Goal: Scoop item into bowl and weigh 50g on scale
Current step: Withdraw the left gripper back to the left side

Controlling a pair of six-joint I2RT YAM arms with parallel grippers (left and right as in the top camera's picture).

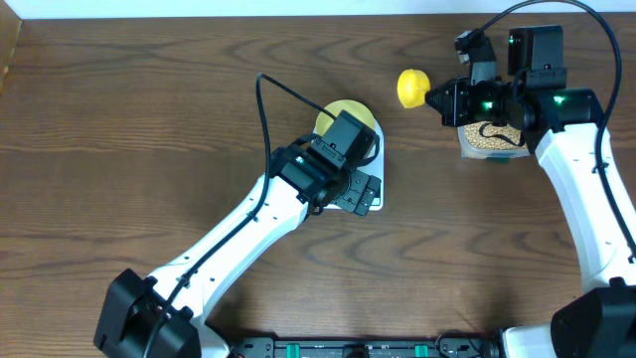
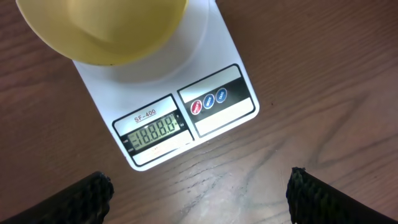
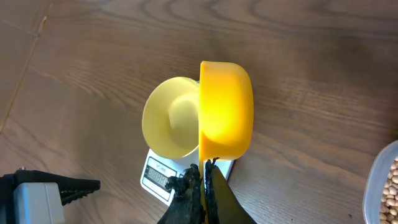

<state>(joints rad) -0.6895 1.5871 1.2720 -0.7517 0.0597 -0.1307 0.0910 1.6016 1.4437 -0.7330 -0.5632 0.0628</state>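
Now, left jaws: spread wide, holding nothing, poised above the front edge of the scale [image 2: 186,118].
Scale: flat on the wooden surface [image 2: 323,68], its display [image 2: 155,134] lit with a row of eights.
Bowl [image 2: 106,31]: sitting on the scale's platform.
Scoop [image 3: 227,106]: yellow, between the bowl and the tub.
Right jaws: pressed together on the scoop's handle.
Tub [image 1: 487,144]: clear, on the surface under the right arm.
Beans [image 1: 481,139]: inside the tub.
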